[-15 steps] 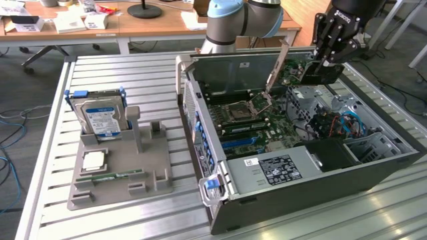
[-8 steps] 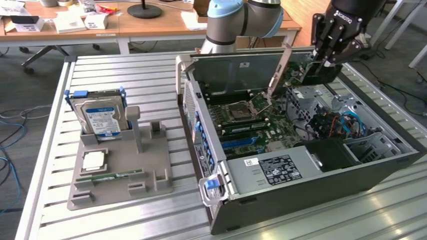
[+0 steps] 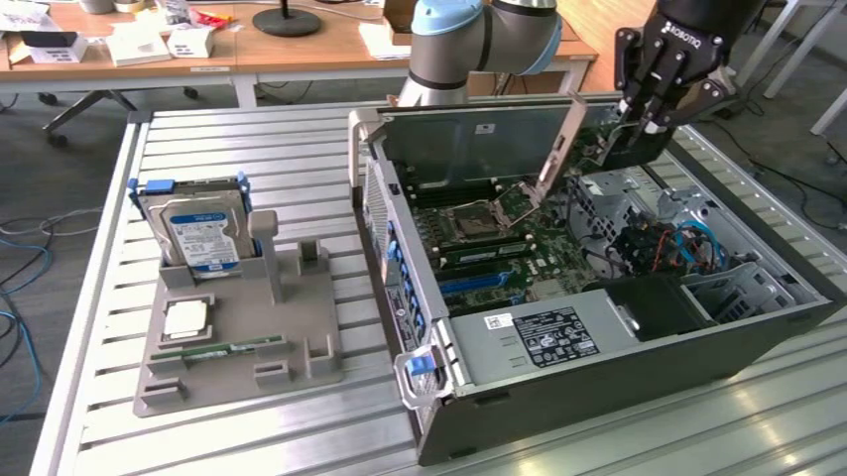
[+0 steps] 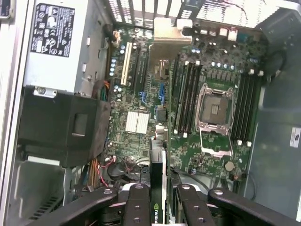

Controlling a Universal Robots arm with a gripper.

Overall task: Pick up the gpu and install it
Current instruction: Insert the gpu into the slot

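On a slatted metal table (image 3: 265,139), open computer case (image 3: 636,372), jaws pinching the gpu (image 4: 157,176), desks (image 3: 317,52) behind.

Matt black gpu (image 4: 157,183), dull grey metal computer case (image 3: 596,387), ribbed pale metal table (image 3: 198,446), matt grey plastic rack (image 3: 238,317).

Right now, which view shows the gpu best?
The wrist view: the gpu stands edge-on between the fingers, logo visible, above the motherboard. The exterior view shows it as a dark shape in the fingers, over the case.
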